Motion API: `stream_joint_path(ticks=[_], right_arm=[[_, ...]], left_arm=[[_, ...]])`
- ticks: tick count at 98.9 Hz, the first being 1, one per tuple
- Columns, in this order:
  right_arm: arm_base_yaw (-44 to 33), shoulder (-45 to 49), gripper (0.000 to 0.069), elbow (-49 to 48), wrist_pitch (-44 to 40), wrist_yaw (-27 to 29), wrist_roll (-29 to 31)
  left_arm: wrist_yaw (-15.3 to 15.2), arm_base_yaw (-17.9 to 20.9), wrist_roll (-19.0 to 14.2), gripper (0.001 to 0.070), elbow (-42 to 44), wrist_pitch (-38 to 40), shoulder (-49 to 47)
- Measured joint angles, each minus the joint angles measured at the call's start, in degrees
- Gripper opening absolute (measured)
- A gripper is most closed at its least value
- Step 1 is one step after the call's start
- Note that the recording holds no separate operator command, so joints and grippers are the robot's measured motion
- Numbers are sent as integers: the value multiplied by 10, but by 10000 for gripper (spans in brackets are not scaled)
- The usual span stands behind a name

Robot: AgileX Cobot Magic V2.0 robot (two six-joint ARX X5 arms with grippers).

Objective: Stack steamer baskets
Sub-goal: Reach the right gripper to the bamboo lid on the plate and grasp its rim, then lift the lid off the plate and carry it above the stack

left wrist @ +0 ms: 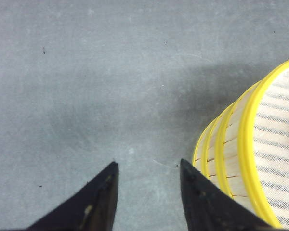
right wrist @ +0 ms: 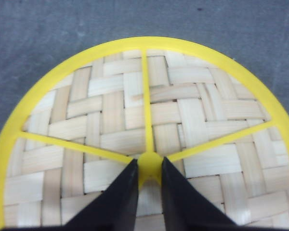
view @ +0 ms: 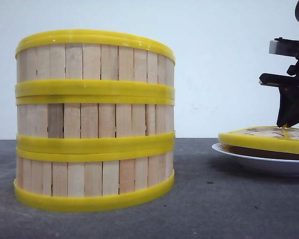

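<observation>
1. Stacked nearest the camera, the three steamer baskets (view: 94, 122) form one upright tower on the table (view: 204, 199). Each has walls of vertical pale wooden slats, one slat in the middle tier darker, and thick yellow rims that meet in double bands between tiers.
2. Grey and matte, the table runs back from the stack to a plain white wall (view: 214, 64).
3. Right of the stack and well apart from it, a white plate (view: 259, 162) carries a flat woven lid (view: 261, 139) with a yellow rim and spokes.
4. Above that lid, the right end effector (right wrist: 149, 175) is closed on the lid's yellow centre knob (right wrist: 149, 163).
5. Just beside the stack, the left end effector (left wrist: 147, 175) hangs over bare table, fingers spread and holding nothing.
</observation>
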Motion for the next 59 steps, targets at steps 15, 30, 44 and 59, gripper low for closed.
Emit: stream_joint_path(ticks=[15,30,44,59], right_arm=[[-1,-1,54,4,-6,-21,0],[-1,-17,54,26,-43,-52,0],[0,-37,53,74,-75,-90,0],[4,-39,52,142,-153,-106,-9]], left_arm=[[0,0,0,232,0,0,0],[0,0,0,232,0,0,0],[0,0,0,232,0,0,0],[0,0,0,232,0,0,0]])
